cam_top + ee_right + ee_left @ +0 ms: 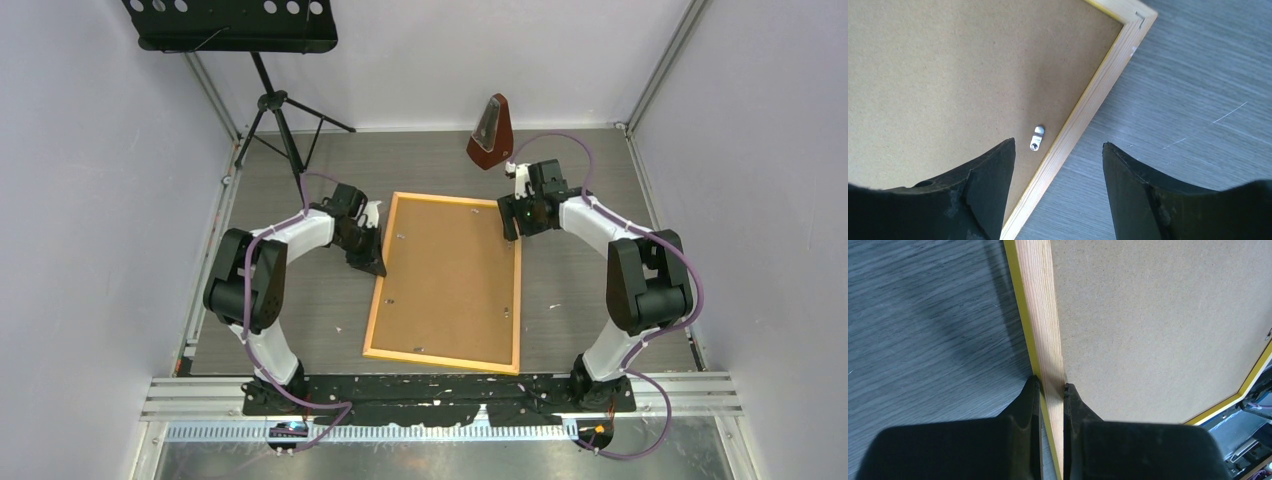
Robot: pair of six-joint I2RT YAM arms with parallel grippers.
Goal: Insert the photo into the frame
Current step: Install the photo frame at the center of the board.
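The frame [440, 360] lies back side up in the middle of the table, with the plain brown backing sheet [450, 275] set in it. The photo is hidden or out of view. My left gripper [372, 262] is shut on the frame's left strip; in the left wrist view the fingers pinch the strip [1040, 315] from both sides, my gripper [1051, 386] closed on it. My right gripper [510, 225] is open above the frame's right strip [1098, 90] near its far right corner, one finger over the backing [948, 75], the other over the table.
A small metal turn clip [1037, 137] sits on the backing beside the right strip. A brown metronome [491, 130] stands at the back, right of centre. A black music stand with tripod [275, 110] stands at the back left. Walls enclose the table.
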